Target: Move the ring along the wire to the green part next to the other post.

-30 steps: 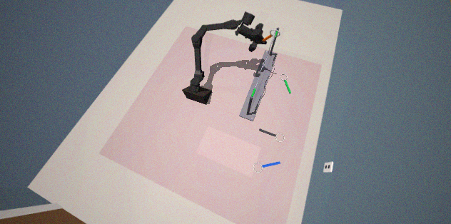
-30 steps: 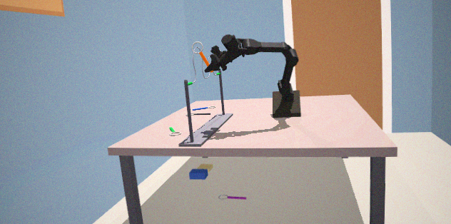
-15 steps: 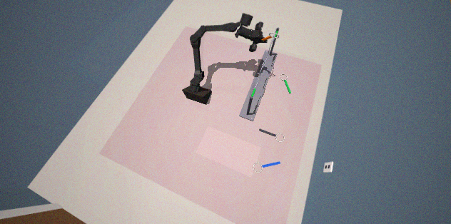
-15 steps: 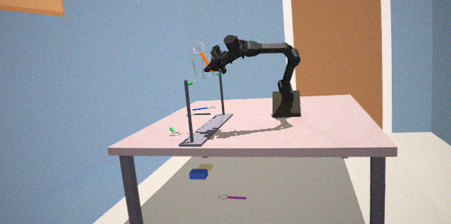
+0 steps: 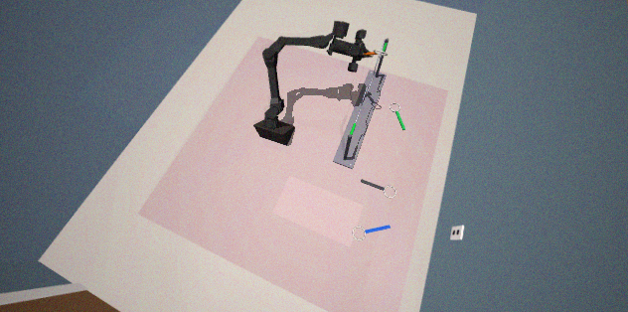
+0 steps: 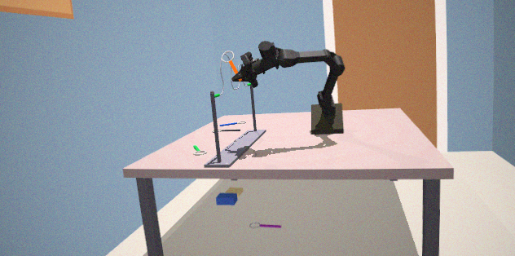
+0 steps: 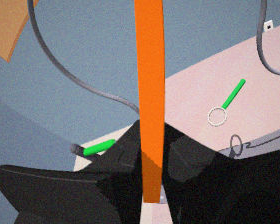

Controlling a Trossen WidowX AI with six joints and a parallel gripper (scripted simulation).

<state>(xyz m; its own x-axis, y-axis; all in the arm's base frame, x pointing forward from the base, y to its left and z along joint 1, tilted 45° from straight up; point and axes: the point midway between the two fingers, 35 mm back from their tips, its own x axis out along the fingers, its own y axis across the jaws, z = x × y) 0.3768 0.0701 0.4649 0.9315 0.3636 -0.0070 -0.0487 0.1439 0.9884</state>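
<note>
My gripper (image 5: 366, 54) (image 6: 237, 79) (image 7: 148, 126) is shut on the orange handle (image 5: 370, 53) (image 6: 233, 66) (image 7: 150, 75), high above the table. The ring (image 6: 227, 50) is at the handle's far end, around the top of a bend in the thin grey wire (image 6: 222, 81) (image 7: 61, 65). Whether they touch cannot be told. The ring is out of the wrist view. One green part (image 5: 385, 47) (image 6: 217, 95) (image 7: 99, 147) is lower down beside a post (image 6: 215, 129). The other green part (image 5: 353, 129) (image 6: 249, 84) is by the other post (image 6: 253, 108).
The posts stand on a grey base (image 5: 339, 159) (image 6: 258, 134). Loose rings with a green handle (image 5: 400, 120) (image 6: 196, 148) (image 7: 234, 94), a dark handle (image 5: 373, 185) (image 6: 231, 130) and a blue handle (image 5: 379, 229) (image 6: 228, 124) lie on the table. A purple-handled ring (image 6: 270, 226) is on the floor.
</note>
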